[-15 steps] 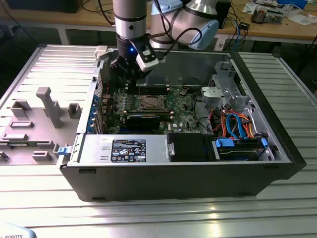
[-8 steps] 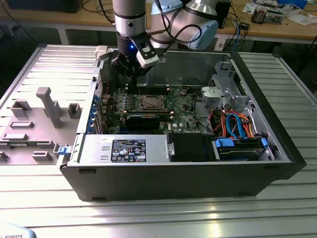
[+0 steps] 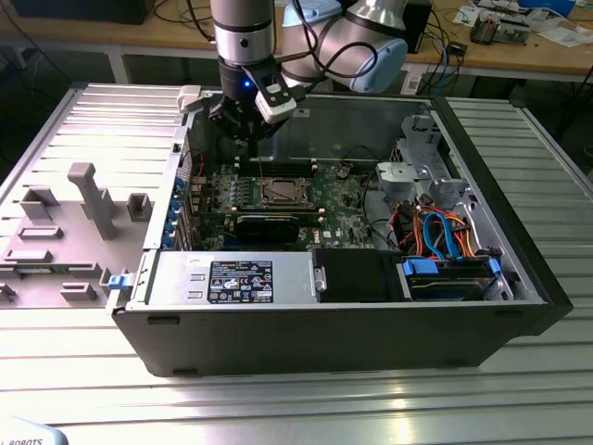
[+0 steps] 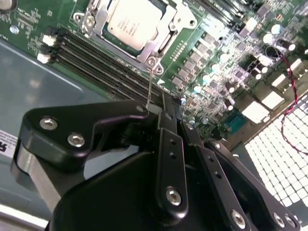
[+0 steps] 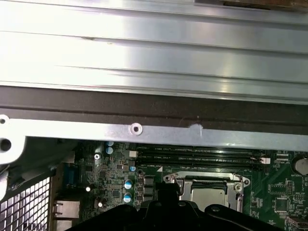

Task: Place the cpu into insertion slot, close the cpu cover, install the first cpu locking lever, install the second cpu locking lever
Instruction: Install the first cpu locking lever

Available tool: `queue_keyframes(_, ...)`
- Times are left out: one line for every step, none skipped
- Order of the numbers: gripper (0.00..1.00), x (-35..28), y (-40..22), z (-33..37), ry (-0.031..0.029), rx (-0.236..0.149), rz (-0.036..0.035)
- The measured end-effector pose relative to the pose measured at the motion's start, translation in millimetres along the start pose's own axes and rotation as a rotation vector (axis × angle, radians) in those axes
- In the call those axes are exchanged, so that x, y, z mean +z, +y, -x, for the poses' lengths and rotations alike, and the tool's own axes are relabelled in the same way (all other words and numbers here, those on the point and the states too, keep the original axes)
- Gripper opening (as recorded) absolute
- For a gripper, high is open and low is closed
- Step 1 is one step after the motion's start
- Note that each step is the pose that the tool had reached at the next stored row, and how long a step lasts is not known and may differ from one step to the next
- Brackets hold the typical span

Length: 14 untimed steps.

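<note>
So, cpu seated, cover down, the end effector at the slot's 11 o'clock in the exterior view pinches a locking lever tight; probably needs steady handling.

A silver-grey tubular arm with pale blue joint caps bears a small white box and a blue light just above its matte black gripper, whose bolted linkage bars show silvery round-headed screws.
</note>
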<state>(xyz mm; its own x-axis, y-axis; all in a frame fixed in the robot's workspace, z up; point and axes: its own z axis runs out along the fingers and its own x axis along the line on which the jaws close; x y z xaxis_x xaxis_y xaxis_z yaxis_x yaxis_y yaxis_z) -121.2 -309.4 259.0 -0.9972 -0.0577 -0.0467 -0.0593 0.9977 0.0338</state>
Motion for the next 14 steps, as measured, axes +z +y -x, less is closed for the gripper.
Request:
queue_keyframes(0.11, 0.1, 0.0, 0.7, -0.0001, 0.0, 0.0001)
queue_keyframes(0.11, 0.1, -0.1, 2.7, -0.0001, 0.0, 0.0)
queue_keyframes(0.11, 0.1, -0.2, 3.4, 0.0, 0.0, 0.0)
queue_keyframes(0.11, 0.2, -0.3, 4.1, 0.0, 0.0, 0.0)
queue_keyframes(0.11, 0.2, -0.3, 4.1, -0.0001, 0.0, 0.0)
queue_keyframes(0.11, 0.2, -0.2, 4.2, -0.0001, 0.0, 0.0)
queue_keyframes(0.11, 0.2, -0.2, 4.3, -0.0001, 0.0, 0.0)
queue_keyframes(0.11, 0.2, -0.2, 4.3, -0.0001, 0.0, 0.0)
queue_keyframes(0.11, 0.2, -0.2, 4.3, -0.0001, 0.0, 0.0)
queue_keyframes(0.11, 0.2, -0.2, 4.3, -0.0001, 0.0, 0.0)
queue_keyframes(0.11, 0.2, -0.2, 4.3, -0.0001, 0.0, 0.0)
queue_keyframes(0.11, 0.2, -0.2, 4.3, -0.0001, 0.0, 0.0)
queue_keyframes(0.11, 0.2, -0.2, 4.4, -0.0001, 0.0, 0.0)
queue_keyframes(0.11, 0.3, -0.2, 4.4, -0.0001, 0.0, 0.0)
